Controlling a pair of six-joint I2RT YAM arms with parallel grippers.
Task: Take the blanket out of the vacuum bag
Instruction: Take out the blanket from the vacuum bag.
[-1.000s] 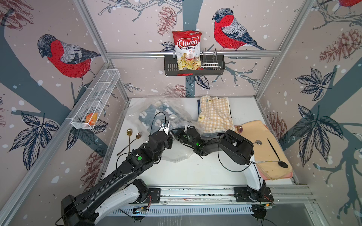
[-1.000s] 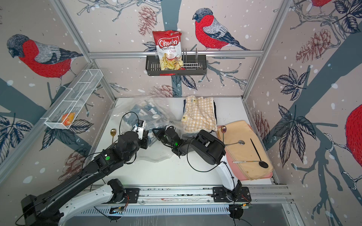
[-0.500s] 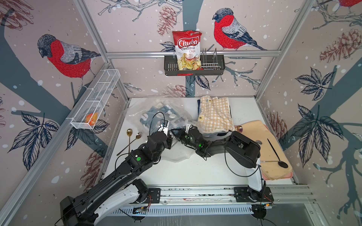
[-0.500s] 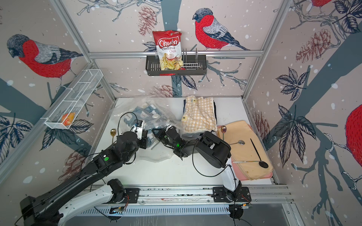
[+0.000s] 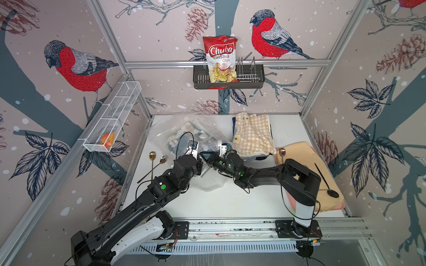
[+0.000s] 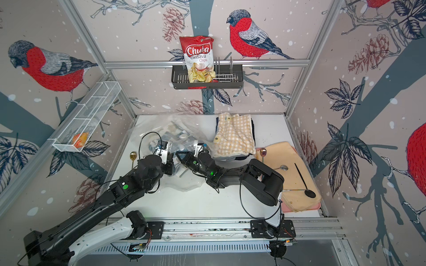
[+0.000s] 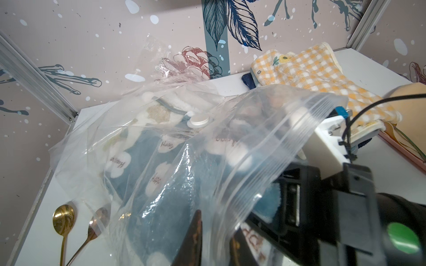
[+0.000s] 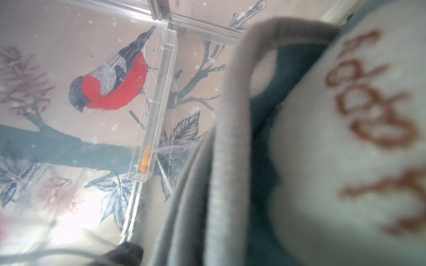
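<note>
The vacuum bag lies crumpled at the back left of the table, its round white valve cap facing up. Inside it sits the blanket, teal with white clouds. My left gripper has the bag's ribbed zip edge between its jaws and holds it lifted. My right gripper reaches into the bag's mouth from the right. The blanket and its grey hem fill the right half of the right wrist view, hiding the jaws. In the left wrist view teal fabric sits at the right gripper's jaws.
A yellow checked towel lies on a dark cloth at the back. A beige cloth with spoons and a black ladle covers the right side. Two gold spoons lie left of the bag. Wall racks hang above.
The right arm's elbow has swung to the right while its gripper stays in the bag's mouth. The left arm has barely moved.
</note>
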